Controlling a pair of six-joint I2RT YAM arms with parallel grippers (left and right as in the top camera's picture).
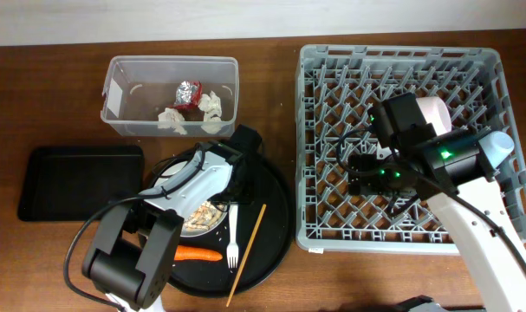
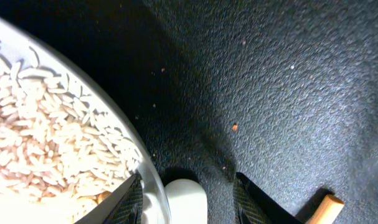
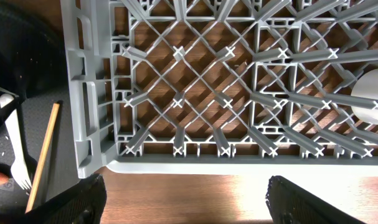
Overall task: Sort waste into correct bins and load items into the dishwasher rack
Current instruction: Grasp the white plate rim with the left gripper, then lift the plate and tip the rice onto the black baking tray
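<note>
We log, left to right | tub (image 1: 172, 95) holds wrapper (image 1: 189, 92), napkins (image 1: 172, 119) | left gripper (image 2: 185, 186) spread, straddling plate (image 2: 111, 109) rim and fork (image 2: 187, 204) handle | carrot (image 1: 198, 255) on round tray (image 1: 275, 217) | right gripper (image 3: 185, 183) spread wide above rack (image 3: 83, 93) edge

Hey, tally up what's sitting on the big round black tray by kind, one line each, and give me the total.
White plate: 1
Heap of rice on it: 1
White fork: 1
Wooden chopstick: 1
Orange carrot: 1
Total: 5 in view; the left arm hides part of the round black tray.
</note>
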